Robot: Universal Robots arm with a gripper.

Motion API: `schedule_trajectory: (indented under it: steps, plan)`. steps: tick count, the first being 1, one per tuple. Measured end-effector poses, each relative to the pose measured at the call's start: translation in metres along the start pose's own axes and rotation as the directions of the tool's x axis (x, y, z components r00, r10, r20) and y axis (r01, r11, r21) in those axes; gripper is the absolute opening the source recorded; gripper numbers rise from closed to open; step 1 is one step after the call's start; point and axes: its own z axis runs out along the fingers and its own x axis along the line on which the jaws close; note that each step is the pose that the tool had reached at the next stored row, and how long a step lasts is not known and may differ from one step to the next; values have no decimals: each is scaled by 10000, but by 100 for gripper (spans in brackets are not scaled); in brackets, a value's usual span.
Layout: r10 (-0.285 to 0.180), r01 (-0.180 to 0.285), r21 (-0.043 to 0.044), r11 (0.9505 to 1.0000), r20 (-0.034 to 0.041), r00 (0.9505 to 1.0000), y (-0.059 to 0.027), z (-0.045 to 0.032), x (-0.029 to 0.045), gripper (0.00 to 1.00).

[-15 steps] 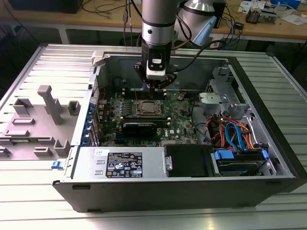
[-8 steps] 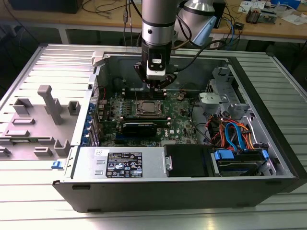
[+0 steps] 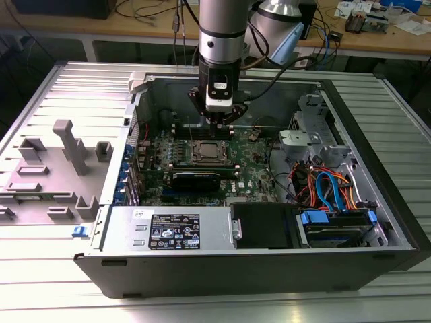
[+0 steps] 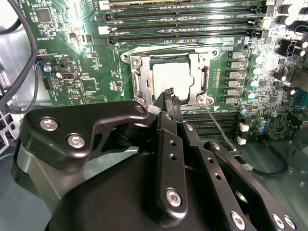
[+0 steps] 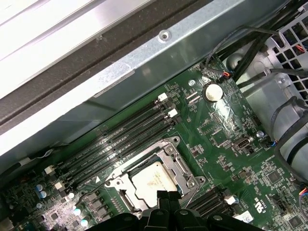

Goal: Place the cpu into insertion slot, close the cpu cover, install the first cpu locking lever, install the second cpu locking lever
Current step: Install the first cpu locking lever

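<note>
Cpu (image 4: 172, 79) under cover (image 4: 137, 81); gripper (image 4: 169, 93) fingers together at cover edge. Lever (image 4: 219, 126) thin wire, prob springy; push near end.

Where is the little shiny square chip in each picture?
Exterior view: the small flat silver-grey square cpu sits mid-motherboard, under the black gripper.
Second wrist view: same cpu, just past the gripper's tips.
First wrist view: same cpu, beside the gripper's tips.
Shared landmark: the long black memory slots alongside it.
</note>
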Motion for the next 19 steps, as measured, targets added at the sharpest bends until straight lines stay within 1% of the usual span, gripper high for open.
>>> schedule_trajectory:
  steps: [19]
  plan:
    - [-93, 93, -2, 10000, 1, 10000, 0, 0, 0, 11]
